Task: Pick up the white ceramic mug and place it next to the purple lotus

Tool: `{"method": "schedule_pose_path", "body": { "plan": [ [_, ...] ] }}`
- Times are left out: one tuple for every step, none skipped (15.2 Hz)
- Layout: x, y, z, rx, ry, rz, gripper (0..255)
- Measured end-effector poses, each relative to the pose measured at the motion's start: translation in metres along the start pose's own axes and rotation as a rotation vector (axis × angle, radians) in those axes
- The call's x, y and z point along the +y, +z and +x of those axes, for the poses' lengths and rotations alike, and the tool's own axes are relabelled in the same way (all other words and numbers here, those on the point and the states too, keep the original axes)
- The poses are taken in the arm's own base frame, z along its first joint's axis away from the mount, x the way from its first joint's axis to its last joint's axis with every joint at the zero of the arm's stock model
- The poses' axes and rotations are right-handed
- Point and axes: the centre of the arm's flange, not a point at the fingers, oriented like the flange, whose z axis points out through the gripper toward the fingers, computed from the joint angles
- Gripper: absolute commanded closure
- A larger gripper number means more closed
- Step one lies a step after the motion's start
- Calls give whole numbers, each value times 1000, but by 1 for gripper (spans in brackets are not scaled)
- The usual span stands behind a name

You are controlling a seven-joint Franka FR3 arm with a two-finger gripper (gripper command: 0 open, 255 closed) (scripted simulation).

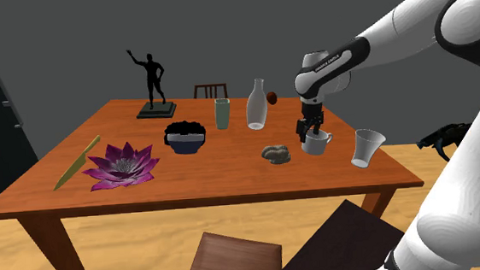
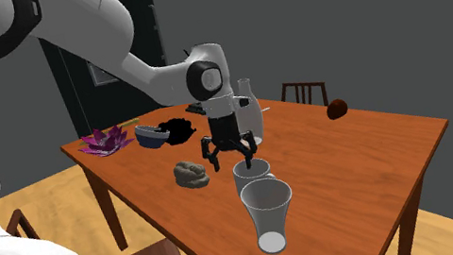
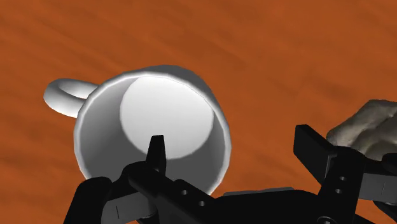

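Wrist view, Kim asks: why is one finger (image 3: 156, 153) inside the mug (image 3: 165, 114)?
Lee: Rim grip — the gripper (image 3: 232, 141) stands wide, straddling the wall on the side away from the handle (image 3: 63, 95), nothing pinched yet (closing comes next, I'd judge).
Kim: Where does the mug sit?
Lee: Upright on the table (image 3: 286, 44), near a lumpy grey stone (image 3: 366, 124), well apart from the lotus (image 1: 122, 165) across the tabletop.
Kim: Surfaces?
Lee: Mug smooth, white, round; table orange-brown woodgrain; lotus purple, spiky-petalled. That wall looks thin and slick — a crooked squeeze might let it slip.
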Motion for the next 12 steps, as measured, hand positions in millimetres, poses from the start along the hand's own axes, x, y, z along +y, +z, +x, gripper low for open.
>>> {"method": "schedule_pose_path", "body": {
  "plan": [
    [1,5,0,0,0,0,0],
    [2,10,0,0,0,0,0],
    [3,15,0,0,0,0,0],
    [3,22,0,0,0,0,0],
    [2,25,0,0,0,0,0],
    [2,27,0,0,0,0,0],
    [2,28,0,0,0,0,0],
    [2,29,0,0,0,0,0],
    [2,29,0,0,0,0,0],
    [3,29,0,0,0,0,0],
    [3,29,0,0,0,0,0],
    [3,29,0,0,0,0,255]
  ]
}}
